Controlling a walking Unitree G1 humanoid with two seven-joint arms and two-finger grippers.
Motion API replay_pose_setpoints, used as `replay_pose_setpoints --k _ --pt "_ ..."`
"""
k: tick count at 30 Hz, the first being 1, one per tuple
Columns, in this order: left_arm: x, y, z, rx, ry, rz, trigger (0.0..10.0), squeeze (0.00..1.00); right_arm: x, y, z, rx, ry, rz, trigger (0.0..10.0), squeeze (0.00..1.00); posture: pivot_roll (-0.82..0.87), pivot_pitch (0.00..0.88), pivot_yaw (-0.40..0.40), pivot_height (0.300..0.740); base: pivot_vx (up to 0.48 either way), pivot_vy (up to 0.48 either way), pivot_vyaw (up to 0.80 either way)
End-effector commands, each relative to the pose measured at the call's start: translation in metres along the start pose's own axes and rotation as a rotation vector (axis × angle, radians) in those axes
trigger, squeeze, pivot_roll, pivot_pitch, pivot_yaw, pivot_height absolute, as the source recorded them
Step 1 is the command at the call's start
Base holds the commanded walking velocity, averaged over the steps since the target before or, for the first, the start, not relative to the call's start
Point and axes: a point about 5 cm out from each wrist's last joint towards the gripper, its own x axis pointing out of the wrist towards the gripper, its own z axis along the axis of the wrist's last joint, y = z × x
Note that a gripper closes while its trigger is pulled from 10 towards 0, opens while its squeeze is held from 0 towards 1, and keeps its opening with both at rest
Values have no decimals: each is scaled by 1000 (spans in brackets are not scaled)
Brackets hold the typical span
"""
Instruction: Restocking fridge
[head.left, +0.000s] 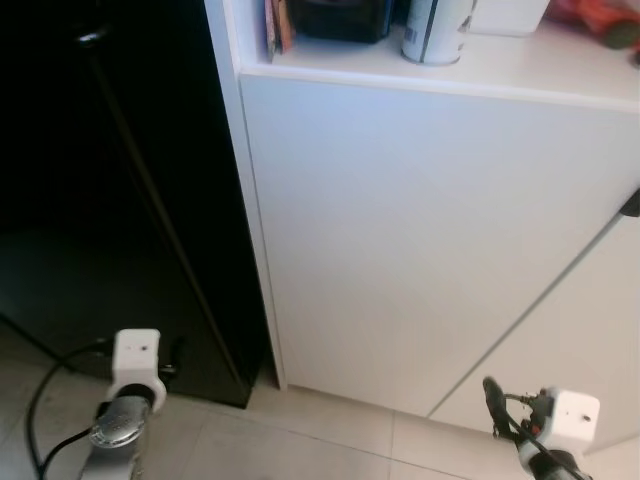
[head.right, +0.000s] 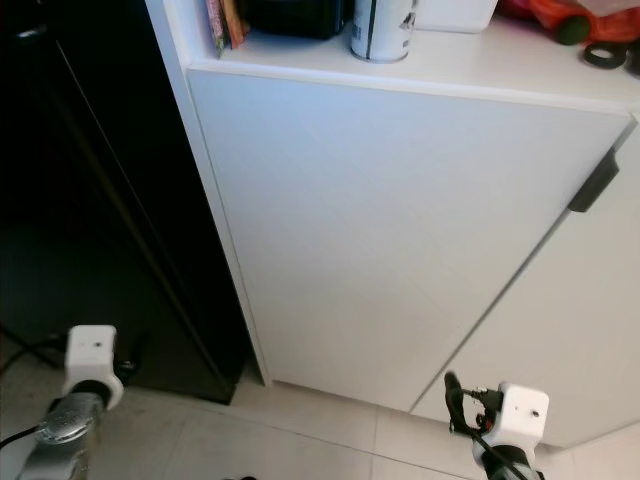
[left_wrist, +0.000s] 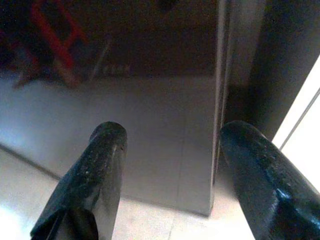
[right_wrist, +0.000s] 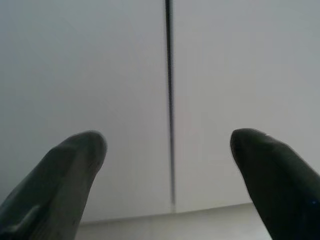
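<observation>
left tool (left_wrist: 167, 145) spread, facing fridge (head.left: 100, 200) | right tool (right_wrist: 167, 145) spread, facing cabinet (head.left: 420, 230)

You face a glossy black fridge (head.left: 110, 200) beside plain white cabinet doors (head.left: 420, 230). The floor tiles (head.left: 300, 440) below the cabinet are pale beige.

One fridge (head.left: 110, 200) — two cabinet doors (head.left: 420, 230)

Black fridge (head.left: 110, 200) & white cabinet (head.left: 430, 230) doors shut, blocking fwd reach.
</observation>
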Motion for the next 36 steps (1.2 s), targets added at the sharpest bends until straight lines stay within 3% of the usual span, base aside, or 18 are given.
replay_pose_setpoints --k 1,2,3,4,5,6,7,10,14,22,23,25,26,28,29,31,36 --pt "-5 2 2 2 -5 -5 10000 0 -9 -1 -7 -2 -7 -22 10000 0 32 122 21 740 0 0 0" --pt "-6 2 3 4 -12 -4 10000 0 -10 -2 -6 0 -19 -25 10000 0 32 122 21 740 0 0 0" --pt "-17 3 -23 230 -6 60 10000 0 -13 -2 -2 5 -39 -27 10000 0 32 125 19 740 0 0 0" --pt "-48 -7 -58 258 -14 33 10000 0 -20 -8 1 27 -66 -46 10000 0 34 126 16 740 0 0 0" --pt "-48 -7 -58 258 -14 33 10000 0 -20 -8 1 27 -66 -46 10000 0 34 126 16 740 0 0 0" --pt "-59 -17 -60 92 21 13 10000 0 -26 -17 -1 37 -74 -70 10000 0 33 128 24 740 0 0 0" --pt "-59 -15 -57 47 29 12 10000 0 -28 -21 -4 37 -70 -78 10000 0 33 128 24 740 0 0 0" --pt "-55 -9 -60 39 76 25 10000 0 -34 -31 -24 11 5 -83 10000 0 12 133 25 740 0 0 0" --pt "-50 -6 -66 -6 83 40 10000 0 -34 -38 -34 20 73 -107 10000 0 12 141 27 740 0 0 0" --pt "-53 0 -86 -11 193 21 10000 0 -24 -34 -54 -47 285 -79 10000 0 10 151 31 740 0 0 0" --pt "-54 -1 -100 -1 300 -8 10000 0 -23 -32 -65 -60 409 -69 10000 0 16 148 28 740 0 0 0" --pt "-55 -2 -108 1 364 -29 10000 0 -25 -29 -73 -64 489 -49 10000 0 17 147 27 740 0 0 0" --pt "-57 -3 -116 2 425 -34 10000 0 -31 -30 -83 -125 590 -44 10000 0 31 145 24 740 0 0 0" --pt "-58 -4 -120 -3 463 -36 10000 0 -34 -29 -86 -151 624 -27 10000 0 34 141 24 740 0 0 0" --pt "-64 -6 -131 -4 552 -43 10000 0 -41 -26 -95 -233 704 29 10000 0 32 141 23 740 0 0 0" --pt "-70 -9 -138 21 621 -68 10000 0 -47 -26 -101 -263 750 33 10000 0 28 139 23 740 0 0 0" --pt "-78 -20 -148 31 710 -102 10000 0 -62 -42 -108 -127 792 -173 10000 0 29 127 29 740 0 0 0"
